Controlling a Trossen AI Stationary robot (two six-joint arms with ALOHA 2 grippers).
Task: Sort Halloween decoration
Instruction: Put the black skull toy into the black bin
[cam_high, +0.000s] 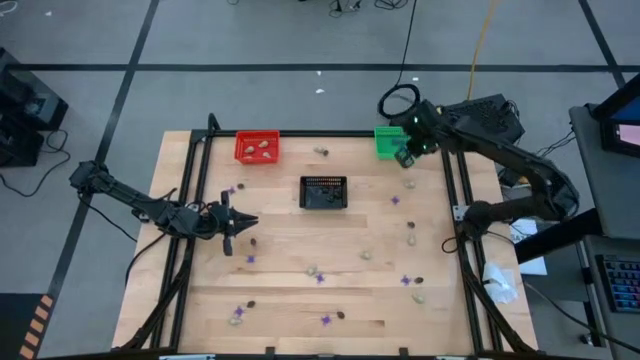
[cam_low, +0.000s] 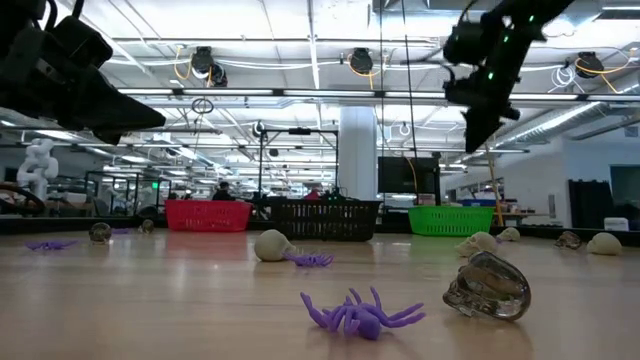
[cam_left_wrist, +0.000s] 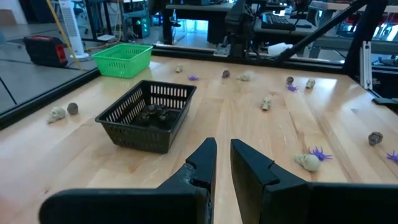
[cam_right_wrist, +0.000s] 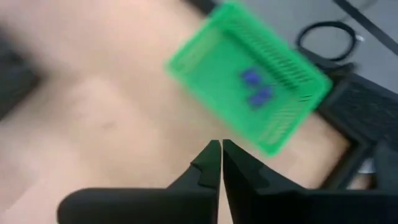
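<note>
Tiny trinkets lie scattered over the wooden table: purple spiky ones (cam_high: 394, 200) (cam_low: 360, 315), pale beige lumps (cam_high: 412, 240) (cam_left_wrist: 306, 162) and dark bits (cam_high: 253, 240). My right gripper (cam_high: 405, 155) (cam_right_wrist: 221, 152) hangs shut and empty above the table's far right corner, just on the near side of the green basket (cam_right_wrist: 249, 93), which holds two purple pieces (cam_right_wrist: 255, 87). My left gripper (cam_high: 240, 220) (cam_left_wrist: 222, 155) waits over the table's left side, pointing at the black basket (cam_left_wrist: 146, 115). It is shut but for a narrow slit, with nothing in it.
The red basket (cam_high: 257, 147) at the far left holds beige lumps. The black basket (cam_high: 323, 192) in the middle holds dark bits (cam_left_wrist: 152, 113). A black frame rail (cam_high: 300, 133) runs along the table's far edge. A glassy skull (cam_low: 487, 285) lies near the table's near edge.
</note>
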